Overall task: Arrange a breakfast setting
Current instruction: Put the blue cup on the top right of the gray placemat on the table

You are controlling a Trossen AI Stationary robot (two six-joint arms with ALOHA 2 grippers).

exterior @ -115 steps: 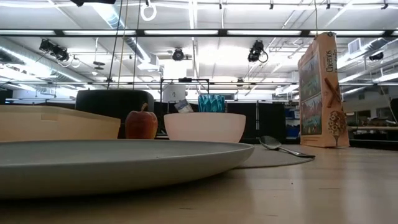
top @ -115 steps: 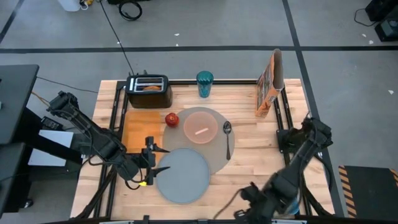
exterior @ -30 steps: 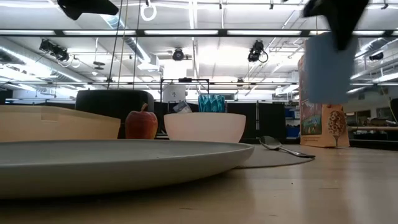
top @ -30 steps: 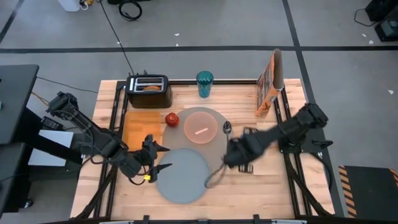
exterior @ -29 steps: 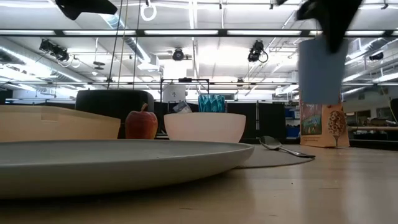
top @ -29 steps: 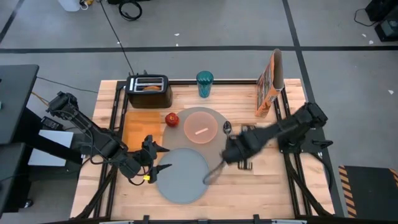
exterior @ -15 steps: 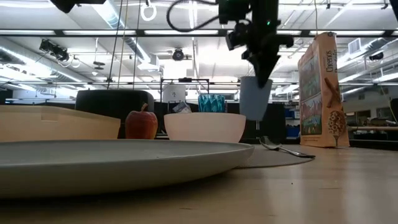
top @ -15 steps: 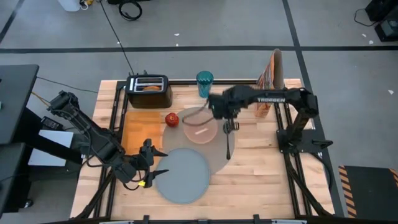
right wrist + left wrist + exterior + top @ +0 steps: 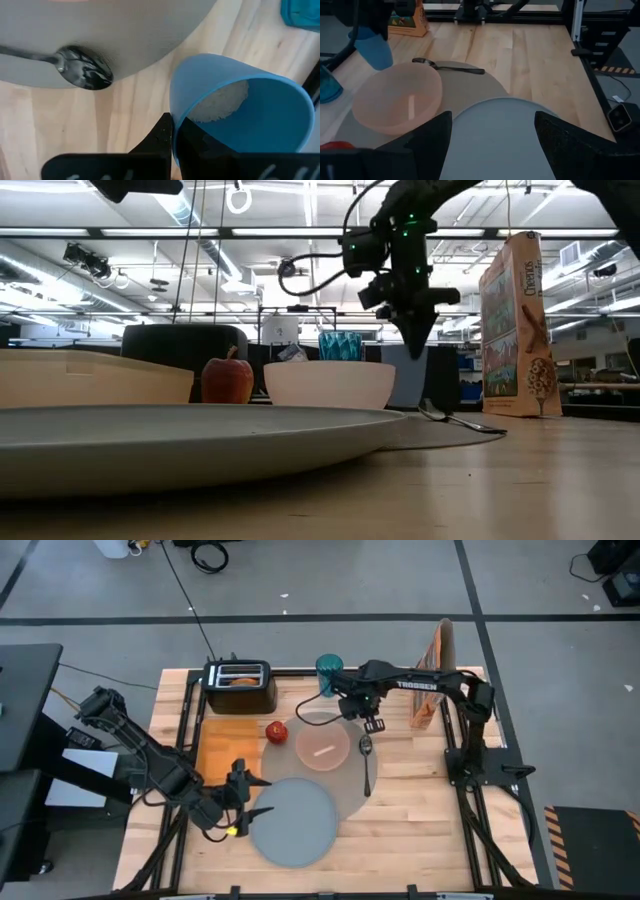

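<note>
My right gripper [image 9: 368, 718] is shut on the small light-blue cup [image 9: 372, 46], at the mat's far edge between the spoon's bowl and the teal tumbler [image 9: 329, 673]. The cup also shows in the low view [image 9: 405, 375] and the right wrist view [image 9: 240, 115]. The pink bowl [image 9: 322, 745] and the metal spoon [image 9: 366, 765] lie on the large grey mat [image 9: 350, 785]. The grey plate [image 9: 292, 820] overlaps the mat's near left. The red apple [image 9: 276, 731] sits left of the bowl. My left gripper [image 9: 250, 798] is open at the plate's left edge. My right gripper holds the cup by its rim [image 9: 173, 117], with one finger [image 9: 159, 137] outside the wall and the other inside. The fingers come from above, pointing down. The cup hangs below them, mouth up and slightly tilted; I cannot tell whether its base touches the table.
A black toaster [image 9: 240, 685] with the bagel [image 9: 240, 681] in it stands at the far left, behind an orange bin [image 9: 222, 745]. The orange cereal box [image 9: 433, 675] stands upright at the far right. Bare wood lies right of the mat.
My right gripper has carried the cup from the table's near right toward the table's far edge, passing beside the bowl. It has then lowered the cup behind the spoon's bowl, still shut on it.
</note>
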